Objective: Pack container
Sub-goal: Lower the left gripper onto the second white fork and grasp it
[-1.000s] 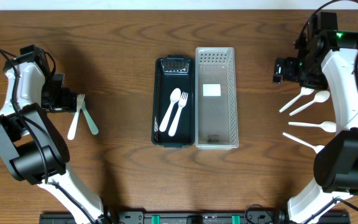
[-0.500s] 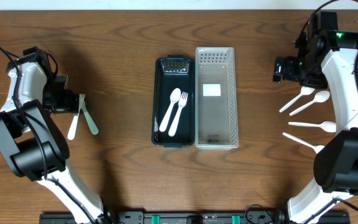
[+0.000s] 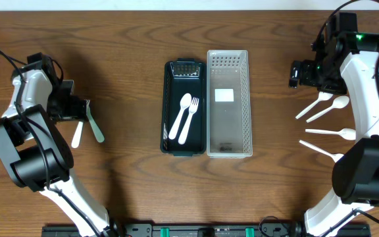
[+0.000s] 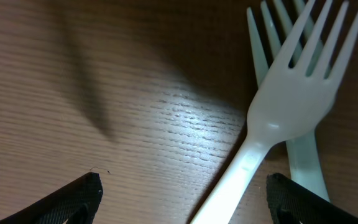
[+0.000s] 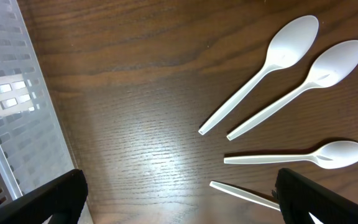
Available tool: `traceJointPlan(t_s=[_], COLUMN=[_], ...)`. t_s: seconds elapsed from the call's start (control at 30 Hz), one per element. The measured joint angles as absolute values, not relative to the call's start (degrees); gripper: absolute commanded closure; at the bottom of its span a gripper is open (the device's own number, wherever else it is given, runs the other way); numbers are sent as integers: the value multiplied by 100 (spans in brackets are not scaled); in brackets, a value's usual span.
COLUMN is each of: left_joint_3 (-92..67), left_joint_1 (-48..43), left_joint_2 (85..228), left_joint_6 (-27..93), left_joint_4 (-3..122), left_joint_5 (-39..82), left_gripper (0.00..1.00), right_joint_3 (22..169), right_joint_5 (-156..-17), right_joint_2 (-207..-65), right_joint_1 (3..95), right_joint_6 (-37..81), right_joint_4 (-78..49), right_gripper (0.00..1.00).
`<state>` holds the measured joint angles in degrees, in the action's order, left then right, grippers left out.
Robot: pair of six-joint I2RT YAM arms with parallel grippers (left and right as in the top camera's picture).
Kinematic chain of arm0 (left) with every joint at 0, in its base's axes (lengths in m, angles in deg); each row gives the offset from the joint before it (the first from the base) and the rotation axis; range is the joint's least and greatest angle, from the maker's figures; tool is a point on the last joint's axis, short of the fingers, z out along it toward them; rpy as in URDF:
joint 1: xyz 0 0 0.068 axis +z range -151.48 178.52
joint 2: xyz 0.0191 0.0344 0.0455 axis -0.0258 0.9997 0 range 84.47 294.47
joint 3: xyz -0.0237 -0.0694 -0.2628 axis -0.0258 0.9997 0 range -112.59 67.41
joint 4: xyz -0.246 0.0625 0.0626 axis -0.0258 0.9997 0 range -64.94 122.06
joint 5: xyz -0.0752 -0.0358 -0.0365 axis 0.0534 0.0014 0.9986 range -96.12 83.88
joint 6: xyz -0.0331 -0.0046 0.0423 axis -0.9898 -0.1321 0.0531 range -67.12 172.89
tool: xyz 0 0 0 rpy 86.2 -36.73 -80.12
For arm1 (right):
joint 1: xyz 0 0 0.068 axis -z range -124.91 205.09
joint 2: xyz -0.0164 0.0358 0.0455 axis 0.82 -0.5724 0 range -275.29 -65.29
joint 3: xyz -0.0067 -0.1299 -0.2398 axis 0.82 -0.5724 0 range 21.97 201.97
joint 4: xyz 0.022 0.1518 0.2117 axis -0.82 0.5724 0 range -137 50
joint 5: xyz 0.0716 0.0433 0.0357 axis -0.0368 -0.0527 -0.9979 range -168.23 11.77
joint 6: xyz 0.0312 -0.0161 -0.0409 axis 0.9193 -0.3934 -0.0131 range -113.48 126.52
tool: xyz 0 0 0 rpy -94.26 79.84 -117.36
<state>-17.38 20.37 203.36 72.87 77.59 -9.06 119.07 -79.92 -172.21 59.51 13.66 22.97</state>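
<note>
A black container (image 3: 166,112) in the middle holds a white spoon (image 3: 179,115) and a white fork (image 3: 188,122). A clear perforated basket (image 3: 228,141) lies against its right side. On the left lie a white fork (image 3: 77,136) and a pale green fork (image 3: 96,130). My left gripper (image 3: 83,108) is open, low over their heads. In the left wrist view its open fingers (image 4: 185,196) straddle the white fork's (image 4: 291,106) handle, with the green fork (image 4: 303,162) under it. My right gripper (image 3: 298,74) is open and empty, left of several white spoons (image 3: 328,108).
In the right wrist view the spoons (image 5: 297,90) lie fanned on the wood, and the clear basket's (image 5: 17,118) edge shows at the left. The open right fingers (image 5: 179,199) hover above bare wood. The table is dark brown wood.
My left gripper has moved down over the two forks' tines. The right arm has not moved.
</note>
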Motion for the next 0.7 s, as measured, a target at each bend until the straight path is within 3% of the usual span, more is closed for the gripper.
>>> traceJointPlan(t_s=[0.33, 0.5, 0.7], left_joint_3=[-1358, -1323, -1312], left_joint_1=[1969, 1956, 1941], left_joint_2=[20307, 20294, 20294], left_joint_6=[7294, 7346, 7379], left_joint_4=[7431, 7311, 7250], left_joint_5=[-845, -788, -779], left_gripper=[16, 46, 56], right_joint_3=[11907, 11907, 11907], right_joint_5=[-7992, -7992, -7992], right_joint_2=[-17221, -17221, -17221], right_joint_1=[5951, 5951, 5951], right_joint_6=[1368, 1366, 1366], right_joint_4=[2347, 2352, 2360], right_gripper=[1, 1, 1])
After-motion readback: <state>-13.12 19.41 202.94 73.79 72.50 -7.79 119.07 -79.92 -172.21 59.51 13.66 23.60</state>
